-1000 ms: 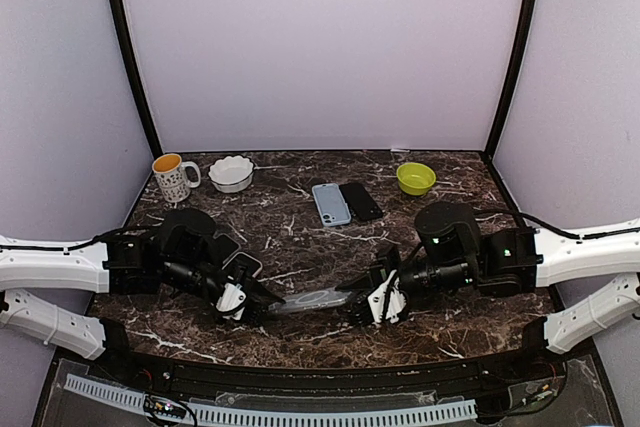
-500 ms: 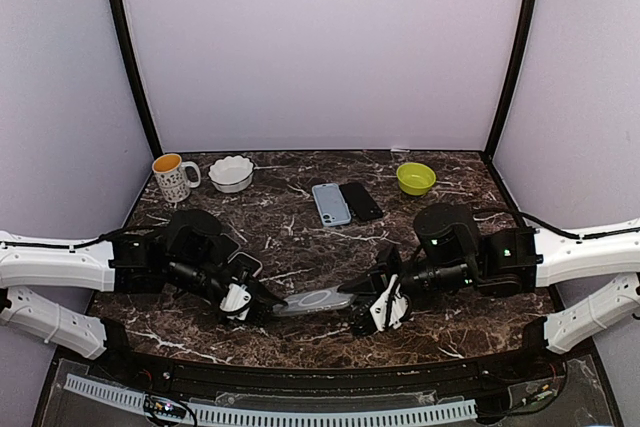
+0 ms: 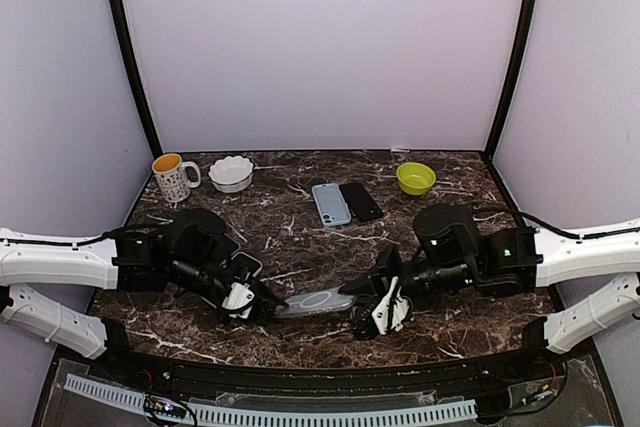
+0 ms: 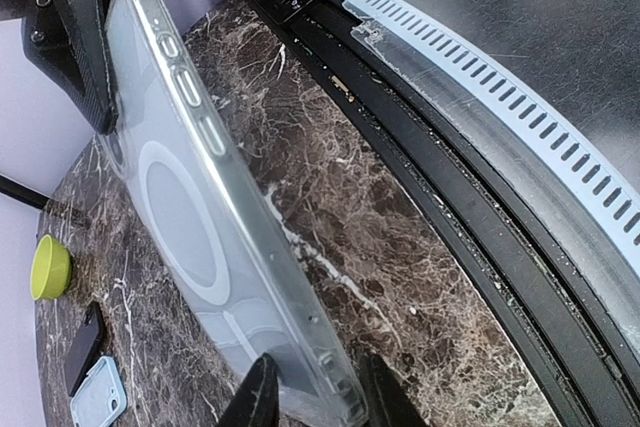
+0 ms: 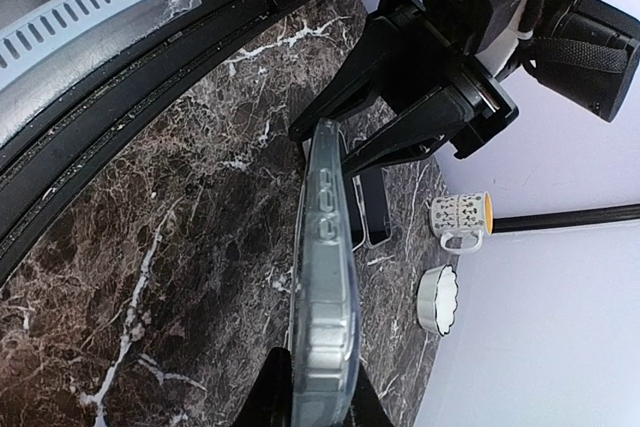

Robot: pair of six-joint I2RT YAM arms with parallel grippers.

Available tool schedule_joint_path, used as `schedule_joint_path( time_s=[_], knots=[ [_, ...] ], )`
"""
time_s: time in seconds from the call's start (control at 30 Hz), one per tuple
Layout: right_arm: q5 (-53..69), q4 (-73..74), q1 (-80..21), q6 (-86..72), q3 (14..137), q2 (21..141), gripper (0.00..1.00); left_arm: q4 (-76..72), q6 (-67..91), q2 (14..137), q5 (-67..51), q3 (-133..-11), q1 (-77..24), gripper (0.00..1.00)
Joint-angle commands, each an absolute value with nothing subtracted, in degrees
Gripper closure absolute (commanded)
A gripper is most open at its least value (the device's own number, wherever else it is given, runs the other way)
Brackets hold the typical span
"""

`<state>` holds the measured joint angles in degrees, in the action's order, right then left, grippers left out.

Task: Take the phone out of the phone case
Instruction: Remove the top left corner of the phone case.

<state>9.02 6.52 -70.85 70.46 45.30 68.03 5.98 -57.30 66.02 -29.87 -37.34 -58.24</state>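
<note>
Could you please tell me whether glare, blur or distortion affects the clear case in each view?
Top external: soft even light, sharp, though the clear case reads faintly against the marble table. Left wrist: wide-angle stretch enlarges the case, mild sheen. Right wrist: case edge-on, its near end slightly soft.

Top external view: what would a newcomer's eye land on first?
A clear phone case spans the gap between the two arms at the near edge of the marble table. The left fingers pinch one end and the right fingers the other. Behind it, mid-table, a light blue phone or case and a black phone lie side by side.
</note>
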Motion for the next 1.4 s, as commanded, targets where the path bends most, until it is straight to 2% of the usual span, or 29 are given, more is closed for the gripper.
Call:
schedule_joint_path(
  time_s=[0.0,0.37,0.93,1.07,1.17,1.23,1.37],
  knots=[
    [11.0,-3.1,-71.5,77.0,48.4,68.4,1.0,11.9,-54.9,67.7,-39.4,-39.0,-59.3,0.73],
    [11.2,-3.2,-71.7,78.8,49.0,69.9,1.0,14.1,-54.6,68.5,-41.7,-40.1,-59.3,0.63],
    [12.7,-3.7,-72.2,77.4,48.2,70.2,1.0,9.0,-56.4,65.4,-33.8,-38.3,-59.4,0.82],
    [11.7,-5.3,-72.2,74.1,47.0,69.7,1.0,7.5,-56.8,64.4,-30.8,-37.5,-59.4,0.72],
    [8.3,-6.4,-71.9,72.2,45.3,68.7,1.0,7.8,-58.2,62.1,-29.8,-36.2,-59.4,0.55],
    [7.1,-7.4,-71.4,70.6,43.9,67.4,1.0,8.1,-59.0,60.6,-29.4,-35.3,-59.4,0.5],
    [5.4,-8.2,-71.2,69.2,42.6,65.7,1.0,8.4,-59.0,58.7,-28.8,-34.4,-59.4,0.48]
  ],
)
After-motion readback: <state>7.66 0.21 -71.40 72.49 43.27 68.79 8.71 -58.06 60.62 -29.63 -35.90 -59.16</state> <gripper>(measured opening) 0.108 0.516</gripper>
